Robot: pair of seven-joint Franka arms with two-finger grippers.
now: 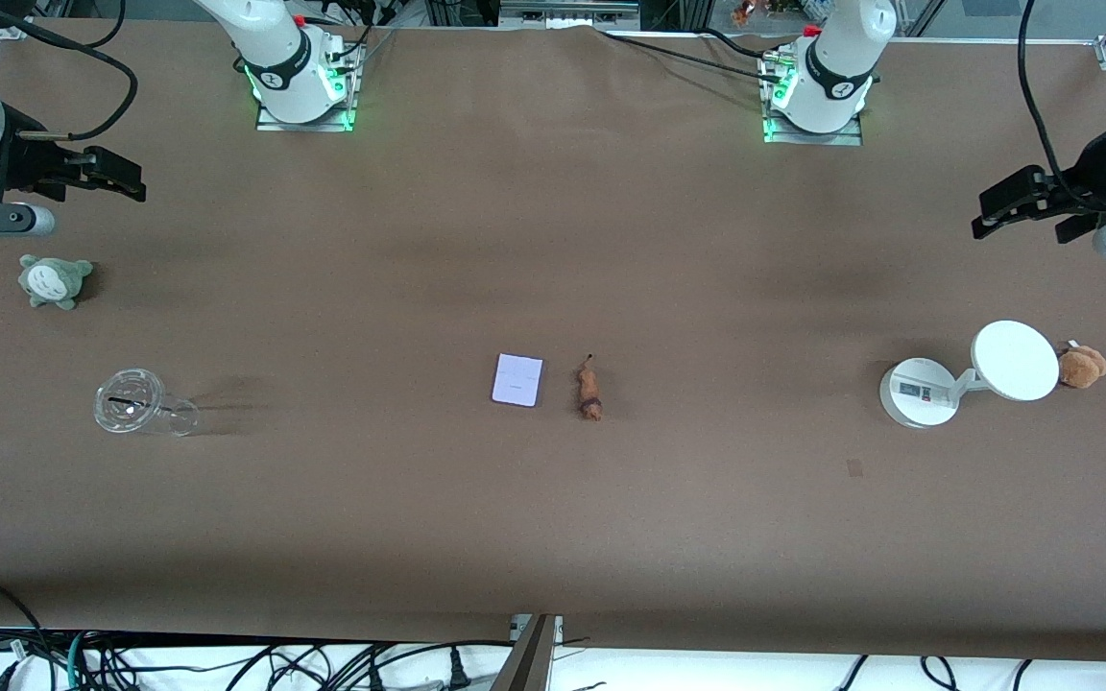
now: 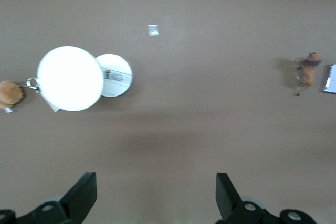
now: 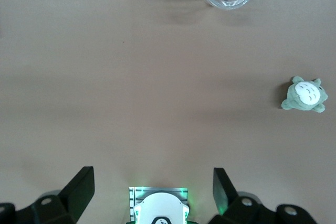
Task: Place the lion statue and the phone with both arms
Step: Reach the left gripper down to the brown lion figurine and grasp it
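Both arms are out at the ends of the tabletop [image 1: 553, 537], up in the air and holding nothing. The left gripper [image 1: 985, 216] hangs over bare brown surface at the left arm's end, and in its wrist view the fingers [image 2: 83, 195] are spread wide with only tabletop between them. Same deal for the right gripper [image 1: 126, 182] at the right arm's end: fingers [image 3: 81, 187] wide apart, nothing in them, with the right arm's green-lit base [image 3: 158, 205] showing between them. The phone [image 1: 517, 380] lies flat near the middle of the tabletop, pale lavender-white, with a tiny dark mark on it that's too small to read. The lion [image 1: 590, 389] lies on its side just beside it toward the left arm's end, not touching, thin tail pointing toward the bases. Toward the left arm's end there's a white stand [image 1: 918, 392] with a round base and a big disc; the base has a label with a bit of red and dark print, unreadable. A brown plush [image 1: 1082, 366] sits close to the disc. At the right arm's end, a clear cup [image 1: 142, 407] stands upright, with a grey-green plush [image 1: 54, 279] farther from the camera than it.
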